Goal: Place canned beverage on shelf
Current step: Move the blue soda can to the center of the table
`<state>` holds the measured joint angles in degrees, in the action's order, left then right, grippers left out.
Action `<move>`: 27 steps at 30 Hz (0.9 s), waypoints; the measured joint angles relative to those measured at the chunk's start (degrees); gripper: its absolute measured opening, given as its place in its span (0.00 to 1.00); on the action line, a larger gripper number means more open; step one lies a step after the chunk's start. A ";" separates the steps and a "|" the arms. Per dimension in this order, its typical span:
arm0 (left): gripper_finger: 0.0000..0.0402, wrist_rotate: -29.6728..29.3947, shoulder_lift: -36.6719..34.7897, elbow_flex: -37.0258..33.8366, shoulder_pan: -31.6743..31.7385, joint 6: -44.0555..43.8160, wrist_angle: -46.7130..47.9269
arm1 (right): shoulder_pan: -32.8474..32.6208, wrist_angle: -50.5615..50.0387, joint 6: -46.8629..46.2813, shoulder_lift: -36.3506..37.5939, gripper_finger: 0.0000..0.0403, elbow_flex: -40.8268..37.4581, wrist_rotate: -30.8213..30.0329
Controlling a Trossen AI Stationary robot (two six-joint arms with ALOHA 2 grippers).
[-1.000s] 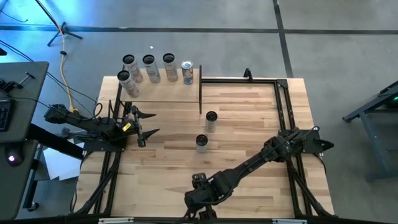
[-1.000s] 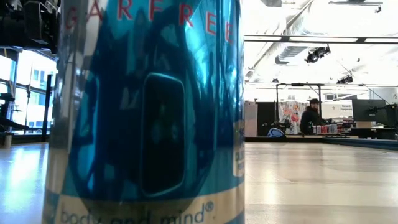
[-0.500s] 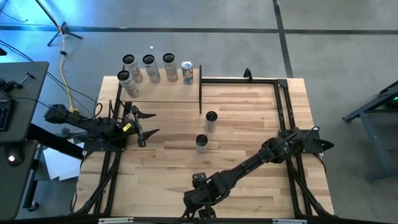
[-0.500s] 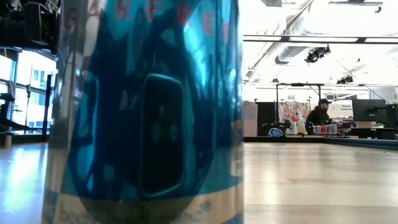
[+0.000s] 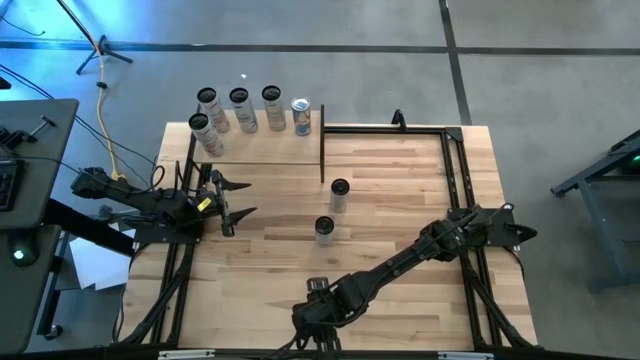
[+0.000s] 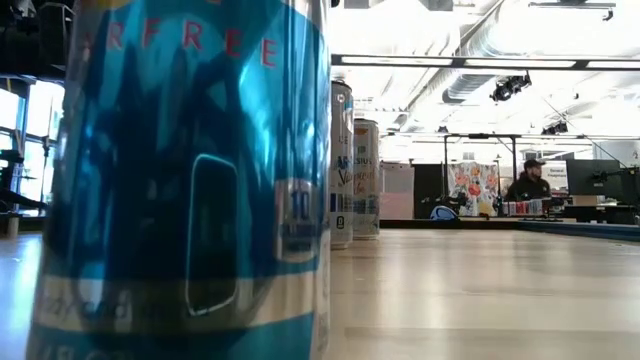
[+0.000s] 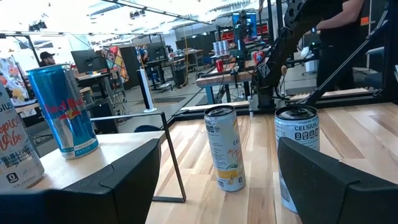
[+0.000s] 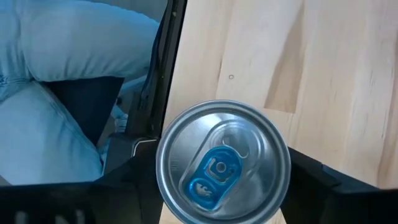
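Right gripper [image 8: 221, 186]: jaws clamping the blue can [image 8: 222, 162], which is sitting between them.
Left gripper [image 5: 232, 200]: jaws standing apart, gripping nothing.

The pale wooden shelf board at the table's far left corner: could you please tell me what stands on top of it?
Five upright cans stand on the pale wooden shelf board: four white slim cans and one blue-and-silver can. They cover the board beneath them.
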<state>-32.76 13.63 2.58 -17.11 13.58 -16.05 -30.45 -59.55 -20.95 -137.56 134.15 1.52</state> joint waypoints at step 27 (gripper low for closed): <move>0.73 0.01 0.02 0.01 -0.01 0.01 0.16 | 16.71 -5.94 17.50 2.50 0.57 -0.07 0.43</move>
<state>-32.76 13.65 2.59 -17.12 13.58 -15.90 -13.74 -65.49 -3.45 -135.06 134.08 1.96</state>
